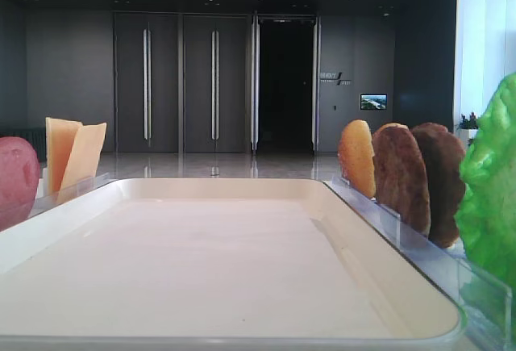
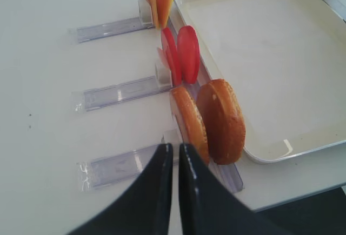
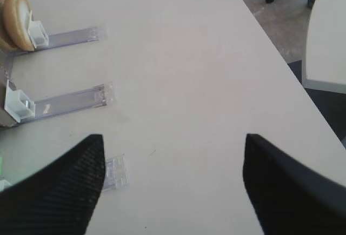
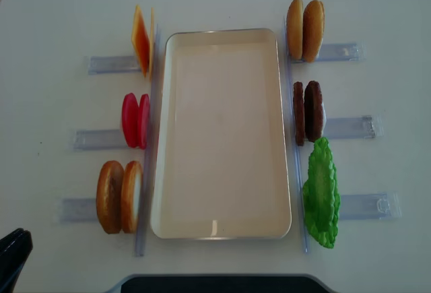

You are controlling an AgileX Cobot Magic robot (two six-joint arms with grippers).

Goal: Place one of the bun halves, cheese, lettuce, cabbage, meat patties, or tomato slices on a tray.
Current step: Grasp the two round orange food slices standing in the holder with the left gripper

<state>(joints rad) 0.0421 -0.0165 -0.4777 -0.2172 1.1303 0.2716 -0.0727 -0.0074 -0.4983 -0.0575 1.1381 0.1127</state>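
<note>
Left gripper (image 2: 175,154): fingers pressing together, gripping nothing; hovering just in front of the bun halves (image 2: 208,121)
Right gripper (image 3: 173,186): spread, idling
Tray (image 4: 222,229): lying empty
Advice: spread first, straddling one bun

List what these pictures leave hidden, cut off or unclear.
- Lettuce: cut by the right edge of the low exterior view.
- Tomato slices: cut by that view's left edge.
- Right gripper: only two dark open fingers show in its wrist view; absent from the overhead view.
- Left gripper: jaws shut, holding nothing; overhead, only a dark corner shows.
- Meat patties: edge-on in their stand, faces showing only in the low exterior view.
</note>
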